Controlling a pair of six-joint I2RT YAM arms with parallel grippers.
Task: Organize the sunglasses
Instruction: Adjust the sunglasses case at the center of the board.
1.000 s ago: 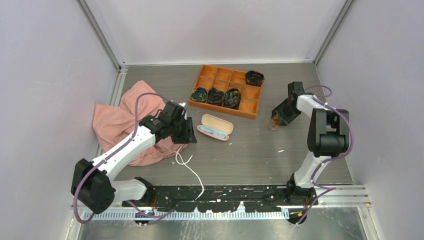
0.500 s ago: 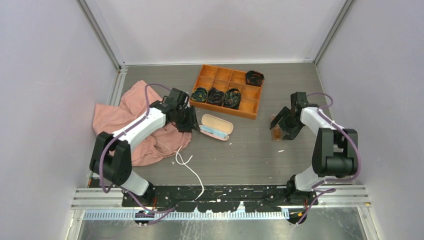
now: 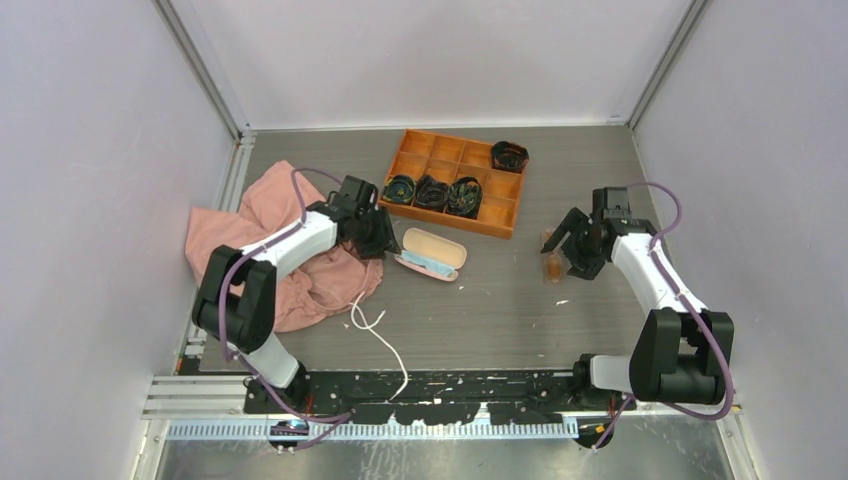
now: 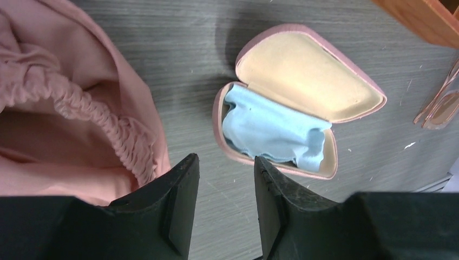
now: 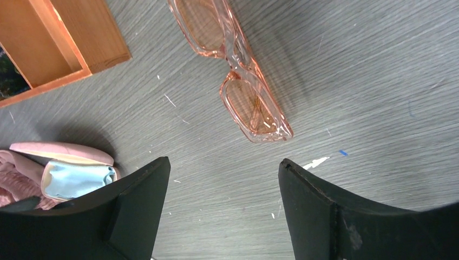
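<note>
Translucent pinkish-orange thick-framed sunglasses [image 5: 248, 105] lie on the grey surface [image 5: 368, 81], well right of the open pink oblong case [image 3: 431, 254], below the right arm's spread, empty jaws. The left arm's jaws are parted and empty beside the case. Likely light, slick and fragile, so grip at the bridge.

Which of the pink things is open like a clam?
The hard pink case: its lid is flipped back, with a light blue cloth inside. The pink fabric is just crumpled, and the sunglasses lie flat.
</note>
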